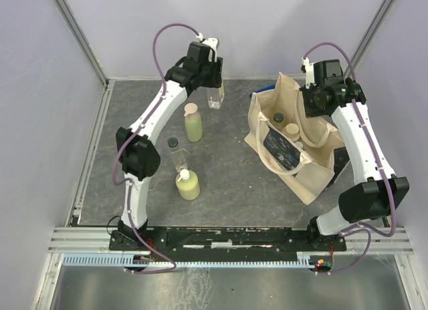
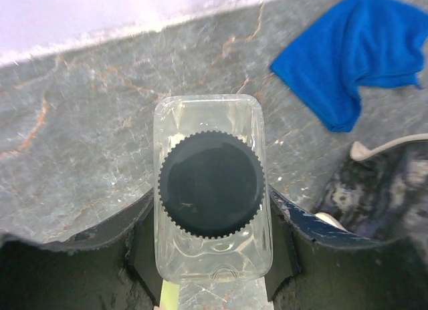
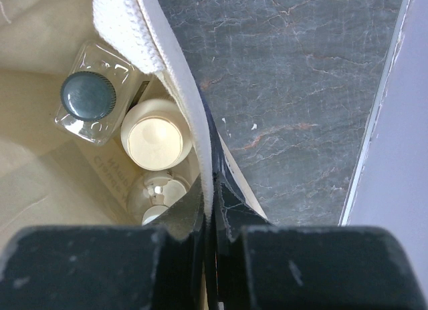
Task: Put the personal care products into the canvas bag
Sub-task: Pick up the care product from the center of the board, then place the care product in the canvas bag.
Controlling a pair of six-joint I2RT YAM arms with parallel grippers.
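Ideally, the left gripper pinching the clear black-capped bottle at twelve o'clock should be lifting straight up while the right gripper is clamping the canvas bag rim at three o'clock

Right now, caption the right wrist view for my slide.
Right gripper pinches the rim of the canvas bag; inside sit a black-capped bottle, beige jar and silvery bottle.

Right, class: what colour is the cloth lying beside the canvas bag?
The cloth is bright blue, clearest in the left wrist view.
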